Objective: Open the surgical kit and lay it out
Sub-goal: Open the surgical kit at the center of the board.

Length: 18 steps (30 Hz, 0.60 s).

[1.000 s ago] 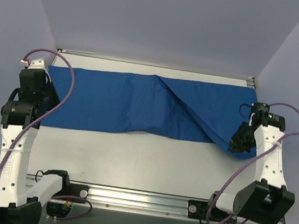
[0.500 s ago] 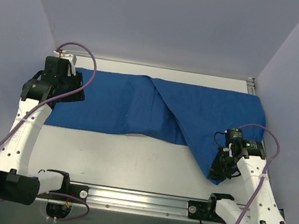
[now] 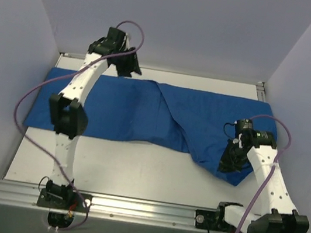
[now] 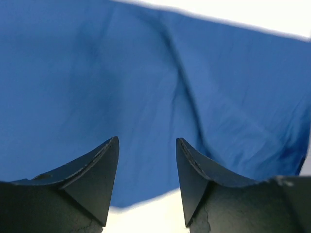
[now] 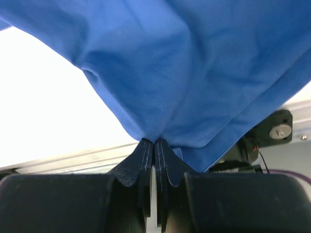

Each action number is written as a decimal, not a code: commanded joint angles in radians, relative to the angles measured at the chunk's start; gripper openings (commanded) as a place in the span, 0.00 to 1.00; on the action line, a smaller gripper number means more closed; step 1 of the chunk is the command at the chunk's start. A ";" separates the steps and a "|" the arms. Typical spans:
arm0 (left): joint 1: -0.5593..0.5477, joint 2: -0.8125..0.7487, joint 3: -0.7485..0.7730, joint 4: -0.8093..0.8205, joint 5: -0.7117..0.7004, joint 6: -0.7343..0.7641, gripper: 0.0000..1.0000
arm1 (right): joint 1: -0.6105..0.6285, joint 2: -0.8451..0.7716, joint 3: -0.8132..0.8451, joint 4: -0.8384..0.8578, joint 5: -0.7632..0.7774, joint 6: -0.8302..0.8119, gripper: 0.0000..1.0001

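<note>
The surgical kit shows only as its royal-blue cloth wrap (image 3: 121,108), a wide wrinkled sheet lying across the back half of the table with a diagonal fold in the middle. No tray or instruments show. My left gripper (image 3: 128,70) hangs over the cloth's far edge, left of centre. In the left wrist view that gripper (image 4: 147,145) is open with nothing between its fingers and the cloth (image 4: 146,73) below it. My right gripper (image 3: 228,162) is shut on the cloth's near right corner. The right wrist view shows its jaws (image 5: 154,141) pinching a gathered point of the cloth (image 5: 194,63).
White table top (image 3: 135,166) lies bare in front of the cloth. A metal rail (image 3: 146,210) runs along the near edge and another (image 3: 163,68) along the back. Grey-lilac walls close in on three sides. The left arm's cable (image 3: 27,102) loops over the cloth's left end.
My left gripper opened, let go of the cloth's left end and swung to the back edge. My right gripper pulled its corner toward the near edge; the left end now lies flat.
</note>
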 commanded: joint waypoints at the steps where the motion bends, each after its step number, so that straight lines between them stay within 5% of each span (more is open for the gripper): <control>1: -0.058 0.243 0.338 -0.103 0.040 -0.148 0.59 | -0.005 0.032 0.038 0.030 -0.005 -0.028 0.00; 4: -0.078 0.465 0.665 -0.158 0.002 -0.254 0.61 | -0.024 0.044 0.054 0.055 -0.007 -0.028 0.00; 5: -0.081 0.496 0.707 -0.152 -0.009 -0.302 0.71 | -0.031 0.050 0.059 0.059 -0.007 -0.040 0.00; 11: -0.088 0.461 0.457 0.046 -0.030 -0.411 0.74 | -0.112 0.066 0.091 0.062 -0.011 -0.069 0.00; 18: -0.102 0.567 0.539 0.092 -0.013 -0.481 0.74 | -0.148 0.044 0.067 0.066 -0.040 -0.053 0.00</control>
